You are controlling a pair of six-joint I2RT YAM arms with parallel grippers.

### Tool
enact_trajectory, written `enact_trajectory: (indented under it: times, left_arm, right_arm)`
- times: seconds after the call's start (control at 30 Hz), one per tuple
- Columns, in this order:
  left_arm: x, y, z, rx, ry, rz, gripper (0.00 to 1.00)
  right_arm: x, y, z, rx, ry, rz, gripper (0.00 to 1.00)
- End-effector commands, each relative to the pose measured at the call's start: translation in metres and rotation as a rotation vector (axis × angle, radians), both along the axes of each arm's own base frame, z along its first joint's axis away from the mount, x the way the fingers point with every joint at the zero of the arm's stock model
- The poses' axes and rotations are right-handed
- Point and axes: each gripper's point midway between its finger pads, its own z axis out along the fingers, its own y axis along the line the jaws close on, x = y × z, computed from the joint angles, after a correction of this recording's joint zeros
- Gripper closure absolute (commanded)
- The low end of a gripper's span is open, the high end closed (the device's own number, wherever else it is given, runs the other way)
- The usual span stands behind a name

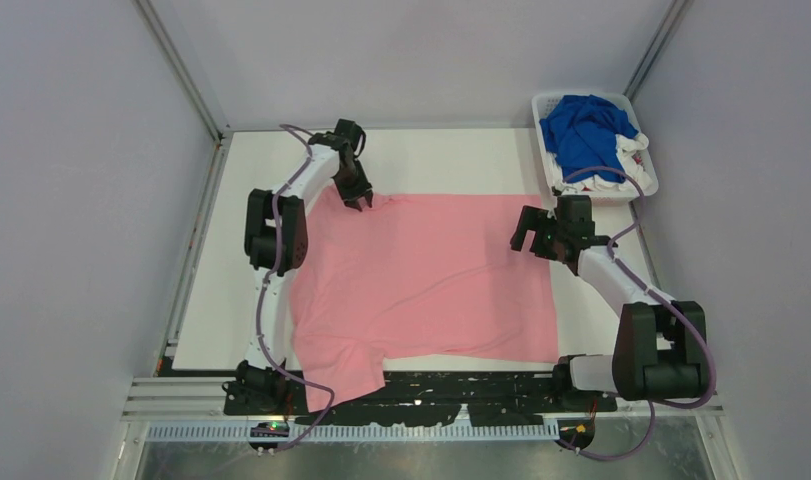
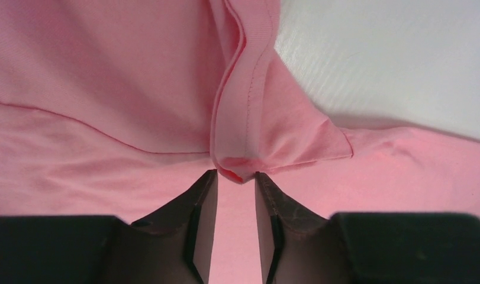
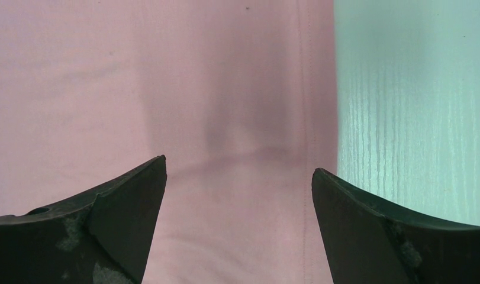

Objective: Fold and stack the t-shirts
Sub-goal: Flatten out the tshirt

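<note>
A light pink t-shirt (image 1: 431, 270) lies spread flat across the white table, one sleeve hanging over the near edge. My left gripper (image 1: 359, 197) is down at its far left corner. In the left wrist view the left gripper (image 2: 235, 176) stands narrowly open, a bunched fold of hem (image 2: 240, 136) just reaching its tips. My right gripper (image 1: 541, 240) hovers wide open over the shirt's right edge. The right wrist view shows this gripper (image 3: 238, 165) with flat pink cloth (image 3: 166, 89) below and nothing between the fingers. A royal blue t-shirt (image 1: 586, 130) lies on white ones (image 1: 626, 160) in the basket.
The white slatted basket (image 1: 649, 178) stands at the far right corner of the table (image 1: 451, 160). Grey walls close in on three sides. Bare table shows beside the shirt's right hem (image 3: 415, 106) and beyond the fold (image 2: 391, 59).
</note>
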Motion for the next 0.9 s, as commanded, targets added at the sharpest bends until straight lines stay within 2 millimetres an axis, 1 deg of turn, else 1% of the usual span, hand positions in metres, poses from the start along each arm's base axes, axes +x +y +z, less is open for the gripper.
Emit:
enact_trajectory:
  times: [0.0, 0.07, 0.13, 0.23, 0.47, 0.6, 0.73, 0.87]
  left_arm:
    - [0.005, -0.004, 0.01, -0.015, -0.011, -0.029, 0.74]
    - [0.006, -0.005, 0.011, -0.013, -0.019, -0.03, 0.85]
    - [0.009, -0.004, 0.011, -0.008, -0.028, -0.032, 1.0]
    - [0.013, -0.003, 0.013, -0.001, -0.039, -0.034, 1.0]
    - [0.013, -0.004, 0.015, -0.008, -0.065, -0.071, 1.0]
    - [0.028, -0.019, 0.036, -0.09, -0.158, -0.1, 1.0]
    - [0.044, -0.022, 0.055, -0.089, -0.214, -0.101, 1.0]
    - [0.056, -0.02, 0.055, -0.084, -0.228, -0.099, 1.0]
  right_arm:
    - [0.007, -0.006, 0.018, -0.03, -0.065, -0.006, 0.0]
    - [0.007, -0.006, 0.019, -0.032, -0.068, -0.006, 0.0]
    - [0.006, -0.006, 0.019, -0.031, -0.067, -0.004, 0.0]
    - [0.006, -0.007, 0.021, -0.038, -0.075, -0.009, 0.0]
    - [0.007, -0.01, 0.024, -0.049, -0.083, -0.015, 0.0]
    - [0.008, -0.009, 0.025, -0.05, -0.089, -0.014, 0.0]
    - [0.007, -0.011, 0.025, -0.057, -0.096, -0.018, 0.0]
    - [0.008, -0.012, 0.027, -0.061, -0.107, -0.018, 0.0]
